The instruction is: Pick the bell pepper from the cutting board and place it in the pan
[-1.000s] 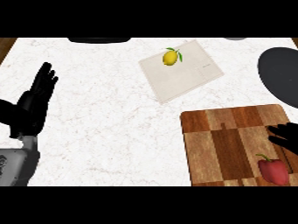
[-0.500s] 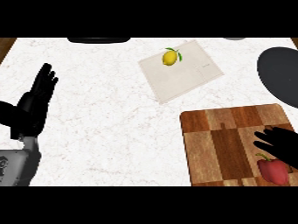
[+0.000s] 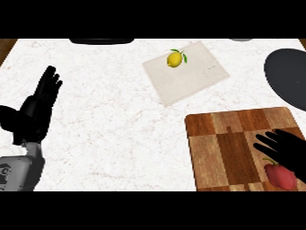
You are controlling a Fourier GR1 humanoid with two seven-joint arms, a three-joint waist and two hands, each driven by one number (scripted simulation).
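Pan [image 3: 294, 81] cut off at right edge, bell pepper [image 3: 281, 176] partly under right hand [image 3: 302, 155]

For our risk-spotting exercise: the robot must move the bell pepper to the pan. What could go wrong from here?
The bell pepper lies near the corner of the cutting board, beside the open right hand; a poor grasp might nudge it off. The pan runs past the view's edge, so placement could miss.

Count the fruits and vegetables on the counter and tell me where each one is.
2. A lemon lies on the pale cloth, far middle. A red bell pepper lies on the cutting board, near right, beside the right hand, which may hide more.
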